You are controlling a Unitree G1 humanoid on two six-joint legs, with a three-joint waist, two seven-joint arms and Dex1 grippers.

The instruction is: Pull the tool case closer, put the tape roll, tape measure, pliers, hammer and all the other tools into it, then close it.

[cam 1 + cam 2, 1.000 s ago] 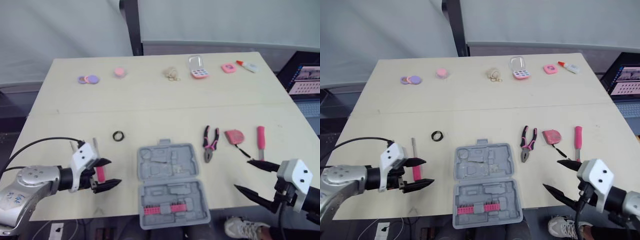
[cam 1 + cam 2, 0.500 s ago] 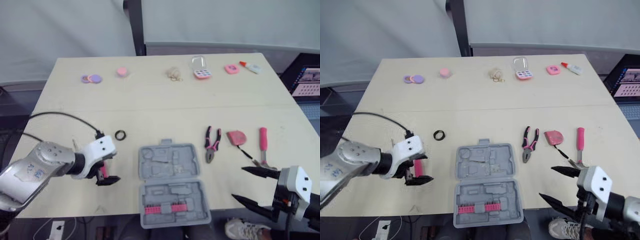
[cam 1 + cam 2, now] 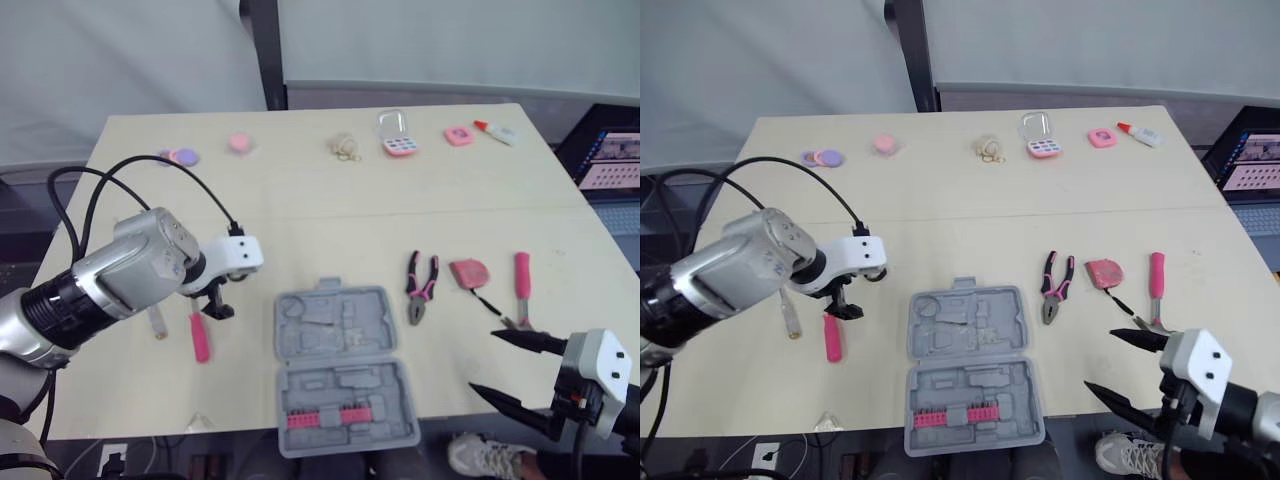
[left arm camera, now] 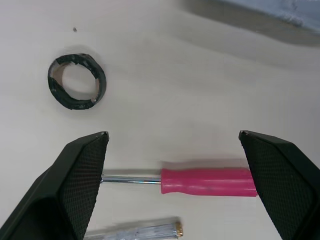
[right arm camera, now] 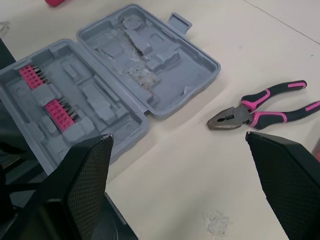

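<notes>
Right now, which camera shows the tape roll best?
The left wrist view: the tape roll lies whole and unobstructed beyond the open left gripper. In the eye views, that gripper's housing covers most of it.

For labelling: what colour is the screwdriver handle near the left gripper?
Pink screwdriver handle; left wrist view.

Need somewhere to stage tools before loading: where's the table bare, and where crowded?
Bare: the wide band between the far row, purple discs to glue bottle, and the tools; also the near-edge patch between tool case and right end effector. Crowded: pliers, tape measure, hammer right of the case; pink screwdriver and left end effector on its left.
</notes>
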